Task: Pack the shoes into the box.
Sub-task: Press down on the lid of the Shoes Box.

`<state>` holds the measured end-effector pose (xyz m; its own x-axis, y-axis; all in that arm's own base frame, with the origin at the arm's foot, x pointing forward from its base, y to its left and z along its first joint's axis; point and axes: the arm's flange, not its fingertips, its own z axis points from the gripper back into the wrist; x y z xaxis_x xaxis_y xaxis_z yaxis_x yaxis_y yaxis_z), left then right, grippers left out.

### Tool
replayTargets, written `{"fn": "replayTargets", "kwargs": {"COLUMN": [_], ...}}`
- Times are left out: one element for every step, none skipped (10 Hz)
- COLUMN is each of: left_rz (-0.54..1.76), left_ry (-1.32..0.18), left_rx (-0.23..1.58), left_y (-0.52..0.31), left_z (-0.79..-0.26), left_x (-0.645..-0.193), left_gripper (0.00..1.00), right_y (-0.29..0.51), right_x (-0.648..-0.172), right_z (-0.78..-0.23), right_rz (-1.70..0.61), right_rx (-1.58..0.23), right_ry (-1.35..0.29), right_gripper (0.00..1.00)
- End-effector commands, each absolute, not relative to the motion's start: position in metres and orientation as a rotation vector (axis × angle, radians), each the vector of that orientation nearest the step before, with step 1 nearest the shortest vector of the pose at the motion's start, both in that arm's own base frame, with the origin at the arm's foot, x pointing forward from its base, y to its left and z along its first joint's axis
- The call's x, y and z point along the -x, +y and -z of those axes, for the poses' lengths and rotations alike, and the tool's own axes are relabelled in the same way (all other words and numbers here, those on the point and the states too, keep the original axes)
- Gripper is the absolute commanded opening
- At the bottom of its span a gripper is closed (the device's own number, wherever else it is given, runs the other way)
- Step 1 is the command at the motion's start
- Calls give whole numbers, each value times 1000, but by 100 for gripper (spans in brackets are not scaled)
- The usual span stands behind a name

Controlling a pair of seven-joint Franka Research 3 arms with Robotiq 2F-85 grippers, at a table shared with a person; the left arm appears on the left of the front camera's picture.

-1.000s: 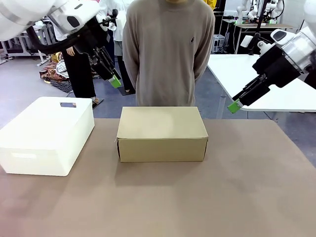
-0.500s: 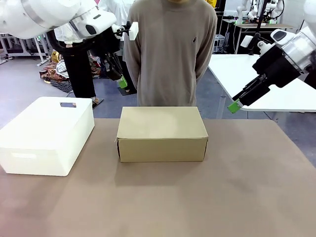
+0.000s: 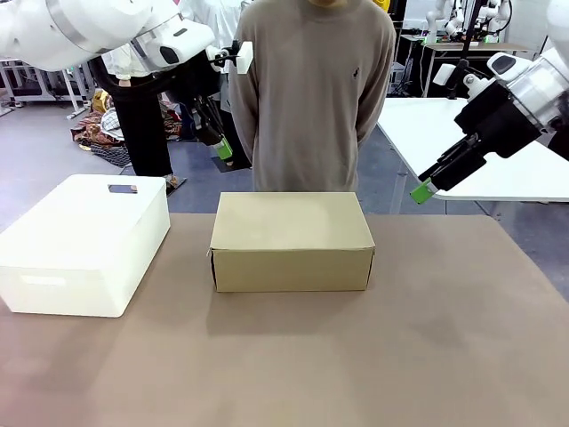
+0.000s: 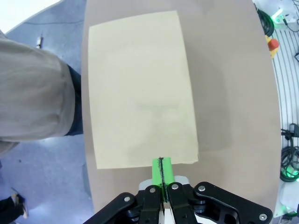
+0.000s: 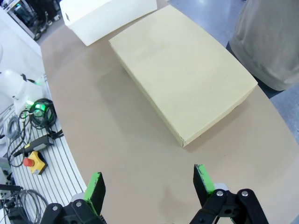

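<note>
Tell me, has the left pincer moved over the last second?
Yes. The left pincer, now shut, has shifted toward picture right in the front view, but only a little, staying near the left edge of the box.

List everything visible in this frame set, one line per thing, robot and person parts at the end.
cardboard box: one, tan, lid shut, middle of the table
plastic bin: one, white, on the table toward the robot's left of the box
table: one, brown top, bears both
side table: one, white, behind on the right
people: one in a beige sweater, standing at the far side, others in the background on the left
left pincer: one, black with green pads, shut, empty, raised above the table
right pincer: one, same colours, open, empty, raised
</note>
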<state>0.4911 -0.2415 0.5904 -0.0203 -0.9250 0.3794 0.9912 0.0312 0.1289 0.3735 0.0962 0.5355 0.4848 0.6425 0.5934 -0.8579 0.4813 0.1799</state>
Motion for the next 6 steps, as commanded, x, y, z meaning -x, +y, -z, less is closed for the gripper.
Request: {"fn": "replayTargets", "kwargs": {"left_rz": [1539,1539,1541,1563,1579,1592], "left_ry": [-413,-413,-412,-393,-373,-355], "left_rx": [201,201,200,196,202,209], "left_y": [-237,-237,-241,-251,-260,-271], "left_z": [-592,-592,-591,-592,-591,-590], "left_x": [-488,-488,-491,-501,-515,-528], "left_gripper": [0,0,0,0,0,0], "right_y": [97,97,97,97,97,97], "right_x": [-373,-373,-373,-373,-373,-373], "right_z": [-535,-535,-535,-535,-535,-535], "right_rz": [-950,-950,-950,-950,-950,-950], "right_rx": [-480,-480,-480,-480,-480,-480], "right_ry": [-485,-485,-485,-485,-485,-485], "right_gripper": [100,100,100,100,100,100]}}
